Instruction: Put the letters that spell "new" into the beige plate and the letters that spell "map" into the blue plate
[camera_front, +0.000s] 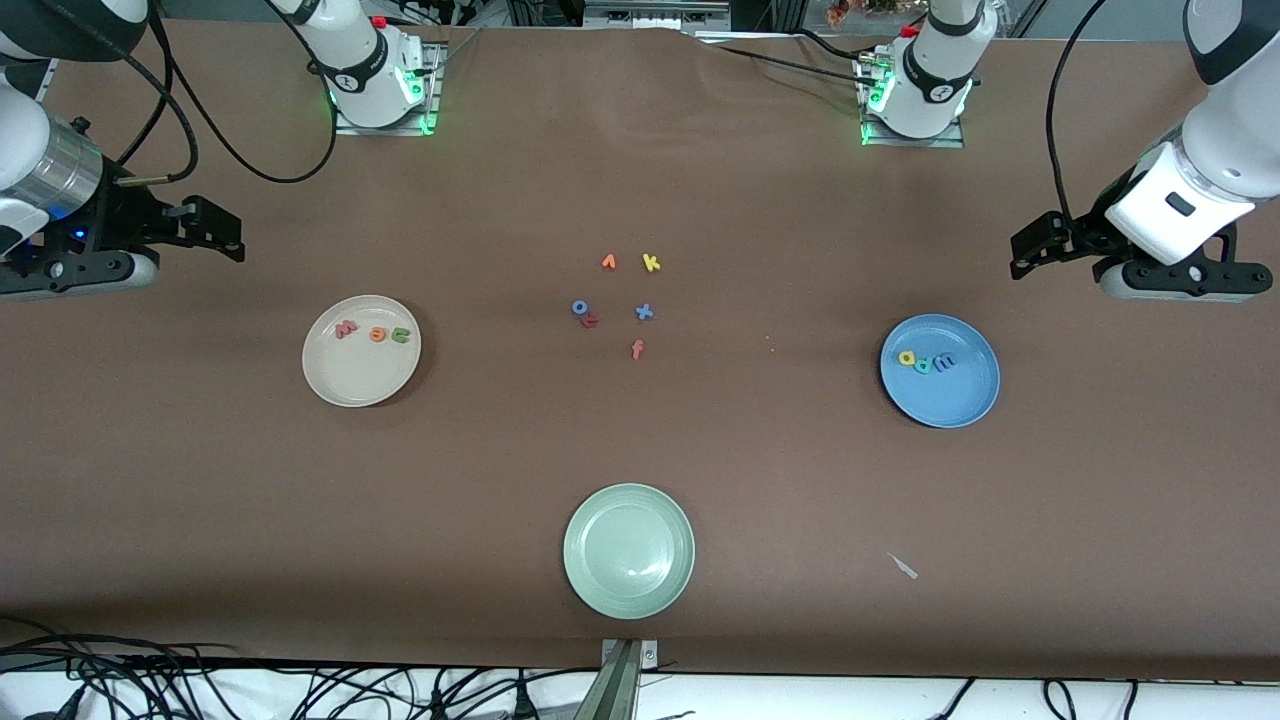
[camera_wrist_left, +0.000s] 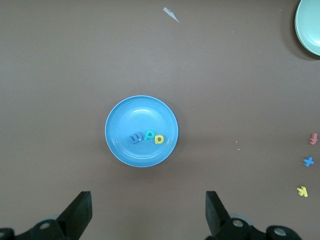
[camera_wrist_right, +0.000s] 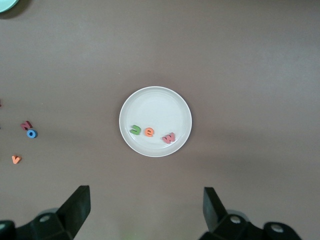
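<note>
The beige plate (camera_front: 355, 385) lies toward the right arm's end of the table and holds the green n (camera_wrist_right: 135, 130), orange e (camera_wrist_right: 149, 132) and salmon-pink w (camera_wrist_right: 169, 137) in a row. At the left arm's end, the blue plate (camera_front: 955, 402) holds the blue m (camera_wrist_left: 135, 138), teal p (camera_wrist_left: 148, 135) and yellow a (camera_wrist_left: 159, 139). My right gripper (camera_wrist_right: 146, 207) hangs open and empty above the table beside the beige plate. My left gripper (camera_wrist_left: 148, 210) hangs open and empty beside the blue plate. Both show in the front view, right (camera_front: 225, 232) and left (camera_front: 1022, 255).
A pale green plate (camera_front: 628, 590) lies bare nearest the front camera. Loose letters sit mid-table: orange v (camera_front: 608, 262), yellow k (camera_front: 651, 263), blue x (camera_front: 644, 312), blue o (camera_front: 579, 307), pink-red f (camera_front: 637, 349). A white scrap (camera_front: 904, 566) lies near the front edge.
</note>
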